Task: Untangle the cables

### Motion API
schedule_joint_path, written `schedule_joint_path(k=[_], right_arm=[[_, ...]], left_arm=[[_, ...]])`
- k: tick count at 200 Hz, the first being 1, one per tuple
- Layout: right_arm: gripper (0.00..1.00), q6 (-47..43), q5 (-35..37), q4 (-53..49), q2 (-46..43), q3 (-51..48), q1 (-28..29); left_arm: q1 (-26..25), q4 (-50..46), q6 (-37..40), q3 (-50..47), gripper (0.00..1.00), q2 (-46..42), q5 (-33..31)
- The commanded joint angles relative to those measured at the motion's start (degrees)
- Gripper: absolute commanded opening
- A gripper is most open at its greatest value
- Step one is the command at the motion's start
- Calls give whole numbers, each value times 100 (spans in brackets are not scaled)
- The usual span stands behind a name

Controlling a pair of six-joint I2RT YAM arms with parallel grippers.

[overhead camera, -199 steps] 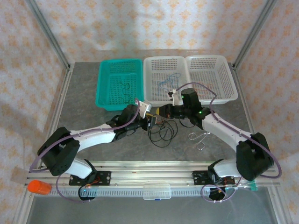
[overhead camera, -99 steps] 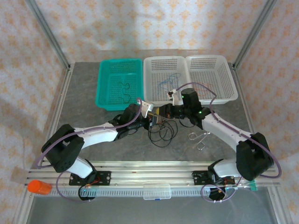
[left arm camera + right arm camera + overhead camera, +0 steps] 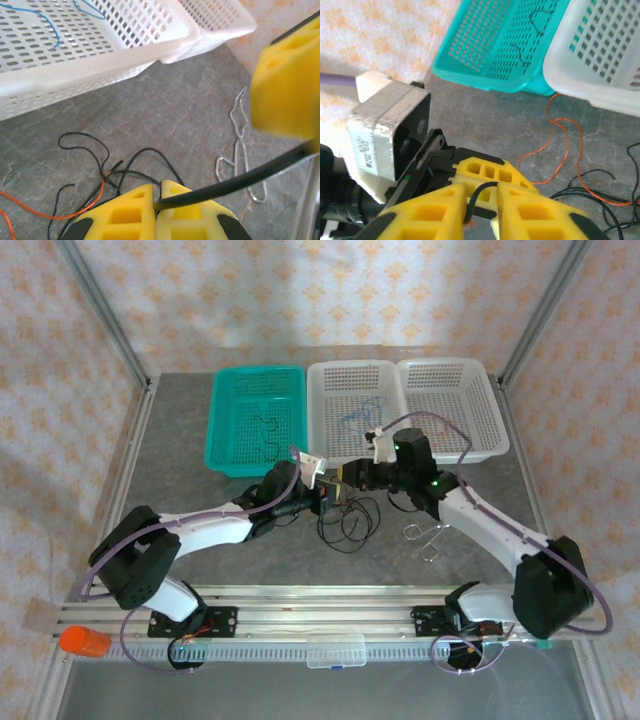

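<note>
The cables (image 3: 346,523) lie looped on the desk (image 3: 180,470) just nearside of both pincers, one black strand (image 3: 235,181) stretching rightward from the left pincer (image 3: 159,192), clamped on it, to the right pincer (image 3: 480,195), narrowly parted around its end, hold uncertain.

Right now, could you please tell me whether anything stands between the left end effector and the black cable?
Nothing visible does: the left end effector is shut directly on the black cable, which also passes between the jaws of the right end effector close beside it.
</note>
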Motion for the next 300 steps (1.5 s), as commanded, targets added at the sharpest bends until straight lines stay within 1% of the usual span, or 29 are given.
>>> schedule_joint_path(k=[1,9,21,29,39,61,80,106,123,156,178,199,208,216,226,237,250,270,300], right_arm=[[41,-631,1001,299,-797,-94,-15],[50,-747,1290,441,-1054,-255,-21],[58,-965,1609,469,-1318,-417,-21],[62,-1114,1752,422,-1431,-492,-21],[64,-1235,1841,440,-1570,-629,-17],[67,-1342,1789,744,-1847,-1074,-21],[66,-1362,1597,958,-1878,-1342,-20],[63,-1444,1185,1095,-1591,-1419,-12],[63,-1566,1054,1165,-1369,-1376,5],[69,-1695,1081,1498,-996,-1271,39],[70,-1720,1072,1624,-774,-1191,41],[66,-1683,1072,1782,-575,-1185,40],[62,-1599,1216,1966,-514,-1243,40],[57,-1426,1504,2167,-465,-1315,40],[48,-1203,1907,2452,-440,-1433,40],[42,-978,2207,2786,-440,-1583,40],[40,-735,2351,3206,-280,-1748,40],[40,-422,2374,3650,-39,-1854,40],[40,-79,2384,4051,332,-1851,40]], left_arm=[[172,416,-319,141,0,-329,168],[240,421,-412,163,0,-390,209],[351,266,-487,290,0,-480,273],[400,59,-497,434,0,-517,278],[436,-191,-474,632,0,-565,297],[457,-611,-326,949,0,-673,346],[483,-844,-309,1137,0,-732,419],[500,-1018,-340,1302,0,-784,510],[501,-1094,-349,1402,0,-786,629],[509,-1263,-358,1597,0,-781,824],[509,-1384,-343,1747,0,-804,920],[509,-1460,-343,1895,0,-852,1048],[510,-1499,-343,1953,0,-872,1112],[510,-1476,-327,1984,0,-906,1217],[509,-1487,-289,2048,0,-957,1402],[508,-1610,-226,2144,0,-1053,1466],[527,-1725,-177,2234,0,-1200,1446],[620,-1826,-193,2398,0,-1383,1460],[761,-1829,-272,2718,0,-1556,1644]])
